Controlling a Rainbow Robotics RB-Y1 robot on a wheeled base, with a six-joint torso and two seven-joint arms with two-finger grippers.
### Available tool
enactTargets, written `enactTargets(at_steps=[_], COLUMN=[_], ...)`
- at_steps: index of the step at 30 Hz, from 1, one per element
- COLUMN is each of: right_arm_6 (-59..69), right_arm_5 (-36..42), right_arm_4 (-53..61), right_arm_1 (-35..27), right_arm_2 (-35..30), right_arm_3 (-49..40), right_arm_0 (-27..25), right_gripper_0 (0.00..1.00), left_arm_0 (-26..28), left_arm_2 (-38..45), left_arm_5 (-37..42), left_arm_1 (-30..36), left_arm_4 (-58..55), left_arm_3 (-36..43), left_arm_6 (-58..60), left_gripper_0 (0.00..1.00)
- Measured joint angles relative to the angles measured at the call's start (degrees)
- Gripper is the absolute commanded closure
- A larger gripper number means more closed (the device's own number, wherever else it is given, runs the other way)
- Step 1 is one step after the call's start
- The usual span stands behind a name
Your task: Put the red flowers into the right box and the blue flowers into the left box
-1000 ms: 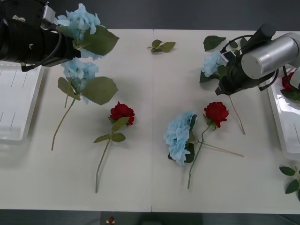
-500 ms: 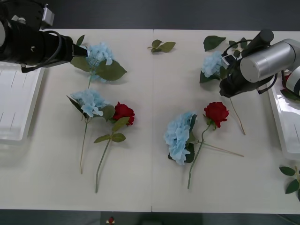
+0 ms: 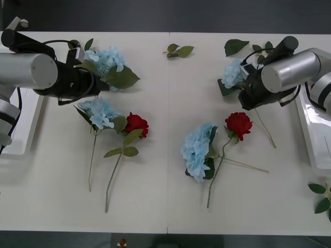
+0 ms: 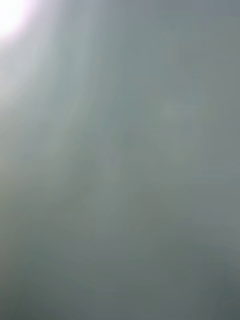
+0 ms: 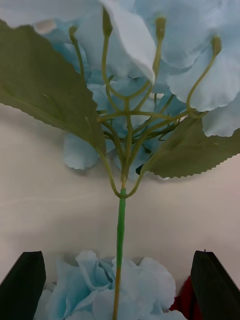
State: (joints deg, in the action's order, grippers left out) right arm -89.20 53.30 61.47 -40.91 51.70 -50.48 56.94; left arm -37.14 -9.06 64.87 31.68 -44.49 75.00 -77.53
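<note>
Two blue flowers lie at the left of the table: one (image 3: 106, 59) with big leaves, one (image 3: 98, 111) below it. My left gripper (image 3: 102, 83) sits between them. In the left wrist view its black fingers (image 5: 22, 285) stand open, with the upper flower's stem (image 5: 120, 220) running between them untouched. A red flower (image 3: 135, 124) lies beside the lower one. A third blue flower (image 3: 198, 150) and a red flower (image 3: 239, 124) lie at centre right. My right gripper (image 3: 242, 87) grips a fourth blue flower (image 3: 232, 71). The left box (image 3: 26, 129) and right box (image 3: 316, 139) show at the edges.
Loose leaf sprigs lie at the far middle (image 3: 178, 50), the far right (image 3: 235, 46) and the near right corner (image 3: 320, 196). Bare table stretches along the near edge. The right wrist view is a featureless grey haze.
The two blue flowers that hung from my left gripper now lie on the table. The left arm has swung lower over them. The right arm barely shifted.
</note>
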Motion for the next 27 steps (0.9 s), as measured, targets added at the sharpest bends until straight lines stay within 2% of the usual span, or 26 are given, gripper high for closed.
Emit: enactTargets(at_steps=[5, 8, 12, 13, 14, 15, 19, 25, 27], right_arm_6=[-2.07, -5.15, -10.37, -12.01, -13.83, -16.18, -26.17, -32.75, -36.51], right_arm_5=[0.26, 2.95, 7.35, 7.75, 8.25, 9.03, 10.52, 9.60, 9.64], right_arm_4=[14.68, 20.66, 36.45, 40.29, 43.08, 45.19, 53.80, 64.17, 65.59], right_arm_1=[-4.10, -8.14, -12.60, -13.41, -14.06, -14.68, -16.30, -16.43, -16.22], right_arm_2=[-1.99, -5.39, -12.86, -14.54, -15.91, -17.11, -18.76, -17.79, -17.77], right_arm_3=[-1.51, -5.22, -7.38, -7.39, -7.44, -7.57, -8.45, -10.61, -11.90], right_arm_0=[0.00, -0.01, -0.04, -0.04, -0.04, -0.04, -0.04, -0.04, -0.04], right_gripper_0=[1.00, 1.00, 1.00, 1.00, 1.00, 1.00, 1.00, 1.00, 1.00], left_arm_0=[-0.03, -0.46, -2.16, -2.44, -2.63, -2.70, -2.70, -2.70, -2.70], left_arm_2=[-1.69, -2.90, -2.98, -2.98, -2.98, -2.98, -2.98, -2.98, -2.98], left_arm_5=[-3.33, -3.76, -5.48, -6.16, -6.52, -6.72, -6.72, -6.72, -6.72], left_arm_1=[-1.53, -2.25, -4.00, -4.37, -4.67, -4.84, -4.94, -4.94, -4.94], left_arm_4=[3.79, 5.83, 8.09, 8.41, 8.51, 8.52, 8.47, 7.78, 7.76], left_arm_3=[-1.33, -2.65, -6.39, -7.07, -7.45, -7.65, -7.69, -7.68, -7.68], left_arm_6=[0.00, 0.00, 0.00, 0.00, 0.00, 0.00, 0.00, 0.00, 0.00], left_gripper_0=[0.25, 0.33, 0.63, 0.86, 0.97, 1.00, 1.00, 1.00, 0.44])
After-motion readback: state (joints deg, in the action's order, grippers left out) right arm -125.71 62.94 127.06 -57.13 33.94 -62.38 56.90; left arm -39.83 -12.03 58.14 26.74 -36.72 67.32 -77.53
